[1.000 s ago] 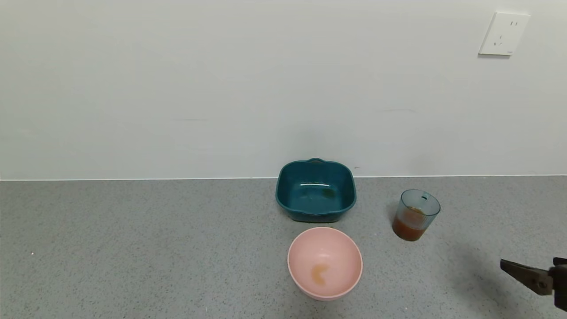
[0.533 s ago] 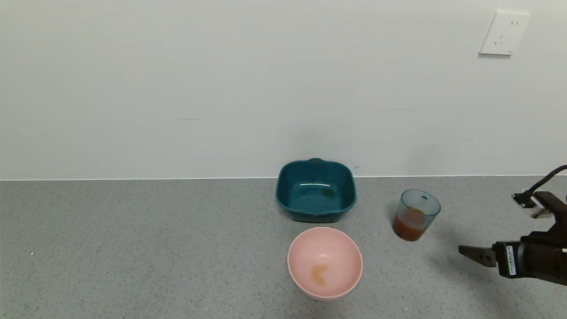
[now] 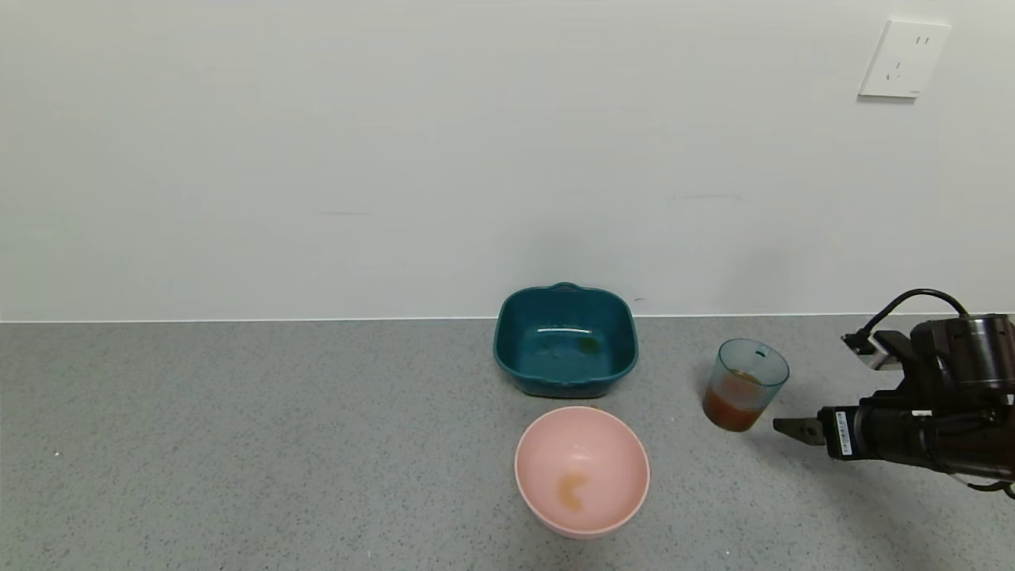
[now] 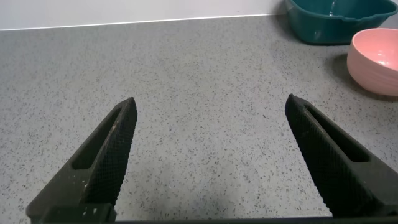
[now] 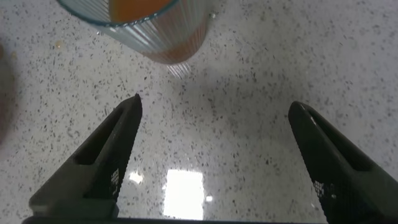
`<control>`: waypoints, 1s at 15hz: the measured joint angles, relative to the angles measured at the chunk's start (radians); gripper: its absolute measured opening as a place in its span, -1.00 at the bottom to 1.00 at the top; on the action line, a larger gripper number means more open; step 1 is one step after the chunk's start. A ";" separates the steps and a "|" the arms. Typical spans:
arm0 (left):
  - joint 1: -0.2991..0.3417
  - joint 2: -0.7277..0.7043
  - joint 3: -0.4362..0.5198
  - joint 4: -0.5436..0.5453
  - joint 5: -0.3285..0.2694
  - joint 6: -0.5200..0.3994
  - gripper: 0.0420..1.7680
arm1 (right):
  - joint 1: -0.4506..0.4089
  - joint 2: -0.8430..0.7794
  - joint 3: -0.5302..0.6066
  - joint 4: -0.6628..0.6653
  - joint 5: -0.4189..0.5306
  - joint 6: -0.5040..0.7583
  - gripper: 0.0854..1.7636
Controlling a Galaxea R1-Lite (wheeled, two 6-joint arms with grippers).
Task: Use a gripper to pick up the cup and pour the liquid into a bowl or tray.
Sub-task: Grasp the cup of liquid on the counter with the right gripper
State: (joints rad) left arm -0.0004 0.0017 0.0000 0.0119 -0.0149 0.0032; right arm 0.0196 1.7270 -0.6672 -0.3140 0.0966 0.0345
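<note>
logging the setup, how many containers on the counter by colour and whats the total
teal: 1, the squarish basin by the wall
pink: 1, the round bowl in front of it
blue-grey: 1, the ribbed cup holding reddish-brown liquid, just ahead of the open right pincer
total: 3

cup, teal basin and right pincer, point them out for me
cup (image 3: 745, 386): head view, on its ribbed side wall above the liquid line.
teal basin (image 3: 564, 297): head view, on the inner face of its far wall.
right pincer (image 3: 797, 429): head view, at its fingertips beside the cup.
</note>
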 joint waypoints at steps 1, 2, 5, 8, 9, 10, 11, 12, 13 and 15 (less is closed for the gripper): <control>0.000 0.000 0.000 0.000 0.000 0.000 0.94 | 0.002 0.022 -0.017 -0.004 0.008 -0.001 0.94; 0.000 0.000 0.000 0.000 0.000 0.000 0.94 | 0.005 0.043 -0.036 -0.008 0.024 0.000 0.94; 0.000 0.000 0.000 0.000 0.000 0.000 0.94 | 0.013 0.101 -0.087 -0.012 0.046 -0.001 0.94; 0.000 0.000 0.000 0.000 0.000 0.000 0.94 | 0.029 0.154 -0.118 -0.089 0.066 -0.001 0.94; 0.000 0.000 0.000 0.000 0.000 0.000 0.94 | 0.033 0.169 -0.120 -0.124 0.081 0.001 0.94; 0.000 0.000 0.000 0.000 0.000 0.000 0.94 | 0.035 0.182 -0.120 -0.151 0.089 0.000 0.94; 0.000 0.000 0.000 0.000 0.000 0.000 0.94 | 0.037 0.194 -0.119 -0.176 0.091 -0.001 0.94; 0.000 0.000 0.000 0.000 0.000 0.000 0.94 | 0.037 0.205 -0.118 -0.197 0.092 -0.001 0.94; 0.000 0.000 0.000 0.000 0.000 0.000 0.94 | 0.038 0.215 -0.116 -0.214 0.092 -0.002 0.94; 0.000 0.000 0.000 0.000 0.000 0.000 0.94 | 0.038 0.233 -0.113 -0.248 0.105 -0.002 0.94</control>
State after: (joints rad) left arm 0.0000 0.0017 0.0000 0.0123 -0.0153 0.0032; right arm 0.0577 1.9598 -0.7798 -0.5619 0.2019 0.0326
